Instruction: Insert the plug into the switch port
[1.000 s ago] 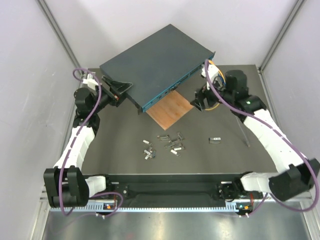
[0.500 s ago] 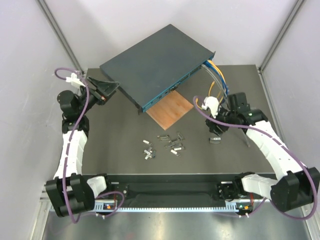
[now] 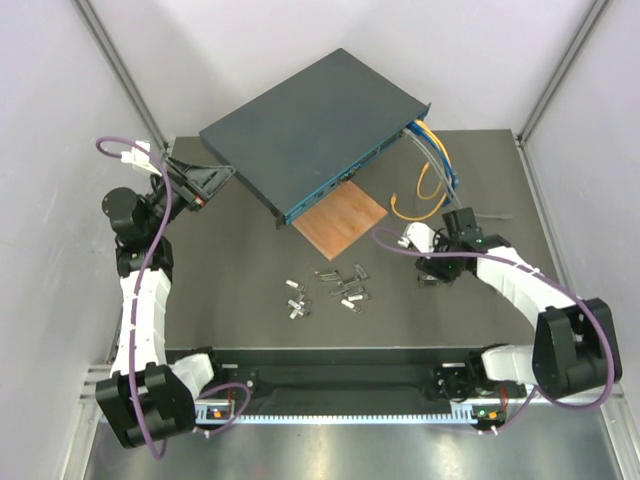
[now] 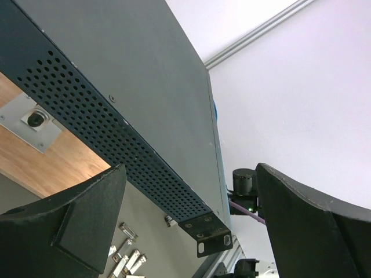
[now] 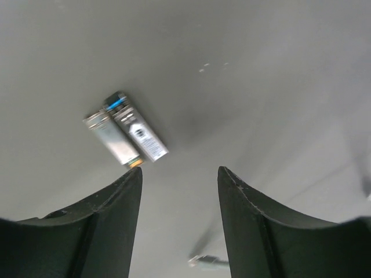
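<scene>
A large flat rectangular dark blue-grey metal switch (image 3: 310,125) stood at the far middle of the dark grey desk (image 3: 240,260), turned aslant, with its narrow teal front face (image 3: 335,182) looking to the near right. The front edge was above the far part of a thin brown square wooden board (image 3: 345,222). A bundle of blue, white and orange cables (image 3: 432,150) came out at the right end of the front face and ran down to the desk on the right. The left pincer (image 3: 218,183) was just beside the left corner of the switch. Its two black fingers were wide apart and held nothing. The right pincer (image 5: 179,174) was low above the desk at the near right, well apart from the switch. Its fingers also stood apart, with the end of a thin pale thing on the desk showing between them. A small oblong silver metal plug with a blue tab at one end (image 5: 130,134) lay flat on the desk just beyond the fingertips, a little to one side and not between them. In the right wrist view it looked like two thin pieces side by side, and I could not tell if it was one thing or two. Several more small silver metal pieces (image 3: 335,288) lay scattered at the near middle of the desk.
</scene>
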